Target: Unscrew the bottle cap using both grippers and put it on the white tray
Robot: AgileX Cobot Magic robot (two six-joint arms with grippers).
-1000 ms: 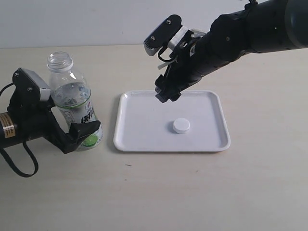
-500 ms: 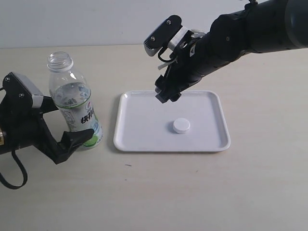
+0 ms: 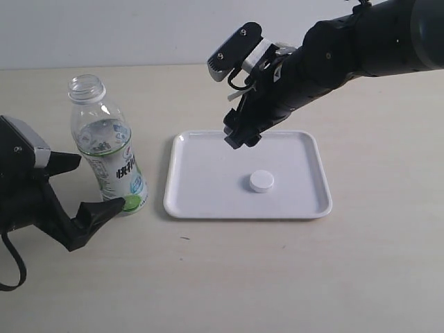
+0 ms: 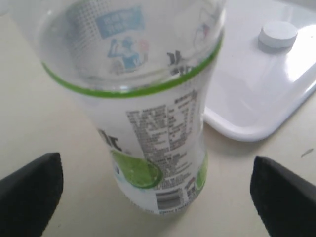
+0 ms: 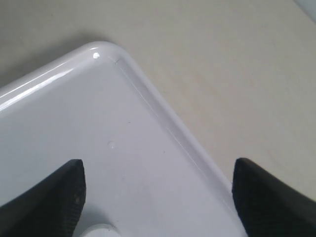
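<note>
Bottle cap [image 3: 261,181] lies flat on the white tray [image 3: 208,201], close to the tray's middle and slightly toward its near edge, with nothing touching it. The tray sits around the centre of the counter [image 3: 277,277]. Above the tray's far edge hangs the right claw [image 3: 225,104], its jaws spread wide and holding nothing, clear of the cap; its wrist view looks down on a rounded tray corner between the two dark fingertips. Just beside the tray's left edge, the bottle [image 3: 107,149] stands upright on the counter with its neck open. The left claw [image 3: 99,182] sits low near the counter's left edge, jaws wide, one tip on each side of the bottle's lower half; the nearer tip seems to reach the bottle's base, though contact cannot be told from here.
</note>
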